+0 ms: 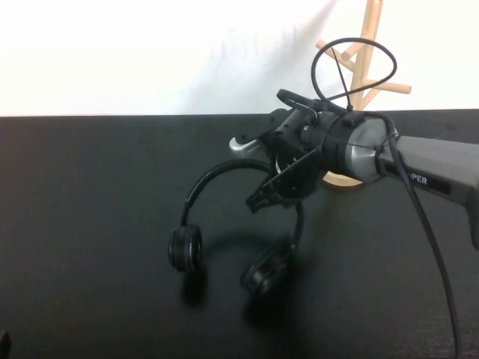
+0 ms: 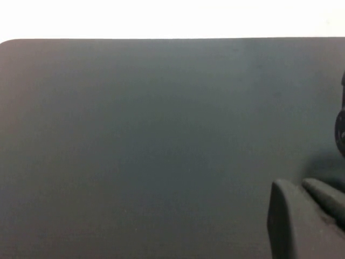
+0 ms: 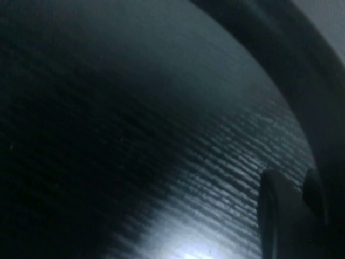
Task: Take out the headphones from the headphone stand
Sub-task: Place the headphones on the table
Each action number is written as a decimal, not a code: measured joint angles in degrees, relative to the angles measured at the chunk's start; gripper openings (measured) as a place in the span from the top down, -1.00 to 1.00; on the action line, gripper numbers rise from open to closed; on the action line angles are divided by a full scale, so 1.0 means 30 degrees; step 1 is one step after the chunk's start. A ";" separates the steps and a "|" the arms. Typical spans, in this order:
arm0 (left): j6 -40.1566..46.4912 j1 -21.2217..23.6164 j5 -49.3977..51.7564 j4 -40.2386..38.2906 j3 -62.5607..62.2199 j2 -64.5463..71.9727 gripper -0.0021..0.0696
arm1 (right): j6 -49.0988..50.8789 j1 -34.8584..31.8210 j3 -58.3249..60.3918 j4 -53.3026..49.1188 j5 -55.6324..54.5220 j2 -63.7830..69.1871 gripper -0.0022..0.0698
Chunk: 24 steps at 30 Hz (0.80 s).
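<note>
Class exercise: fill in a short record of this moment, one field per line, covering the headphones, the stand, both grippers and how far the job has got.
headphones: off the stand, headband held up over the black table, both ear cups hanging low
headphone stand: upright at the table's far edge, behind the right arm, pegs bare
right gripper: above the table in front of the stand, shut on the headband
left gripper: low over the table, near the robot's side; open or shut cannot be told
progress: headphones already clear of the stand, not yet put down
</note>
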 joint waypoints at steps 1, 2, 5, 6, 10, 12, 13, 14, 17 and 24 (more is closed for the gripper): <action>0.0000 0.0000 0.0000 0.0000 0.0000 0.0000 0.95 | 0.0000 -0.0056 0.0000 0.0042 -0.0072 0.0091 0.81; 0.0000 0.0000 0.0000 0.0000 0.0000 0.0000 0.95 | 0.0000 -0.0090 0.0000 0.0125 -0.0092 0.0191 0.80; 0.0000 0.0000 0.0000 0.0000 0.0000 0.0000 0.95 | -0.0188 -0.0090 0.0000 0.0357 -0.0109 0.0446 0.67; 0.0000 0.0000 0.0000 0.0000 0.0000 0.0000 0.95 | -0.0188 -0.0090 0.0000 0.0502 -0.0109 0.0525 0.59; 0.0000 0.0000 0.0000 0.0000 0.0000 0.0000 0.95 | -0.0188 -0.0090 0.0000 0.0566 -0.0100 0.0724 0.22; 0.0000 0.0000 0.0000 0.0000 0.0000 0.0000 0.95 | -0.0188 -0.0090 0.0000 0.0566 0.0108 0.0724 0.02; 0.0000 0.0000 0.0000 0.0000 0.0000 0.0000 0.95 | -0.0188 -0.0090 0.0000 0.0566 0.0232 0.0639 -0.06; 0.0000 0.0000 0.0000 0.0000 0.0000 0.0000 0.95 | -0.0188 -0.0090 0.0000 0.0566 0.0454 0.0502 -0.11; 0.0000 0.0000 0.0000 0.0000 0.0000 0.0000 0.95 | -0.0188 -0.0053 0.0000 0.0566 0.1363 -0.0276 -0.14; 0.0000 0.0000 0.0000 0.0000 0.0000 0.0000 0.95 | -0.0188 0.1051 0.0000 -0.0059 0.5153 -0.4043 0.53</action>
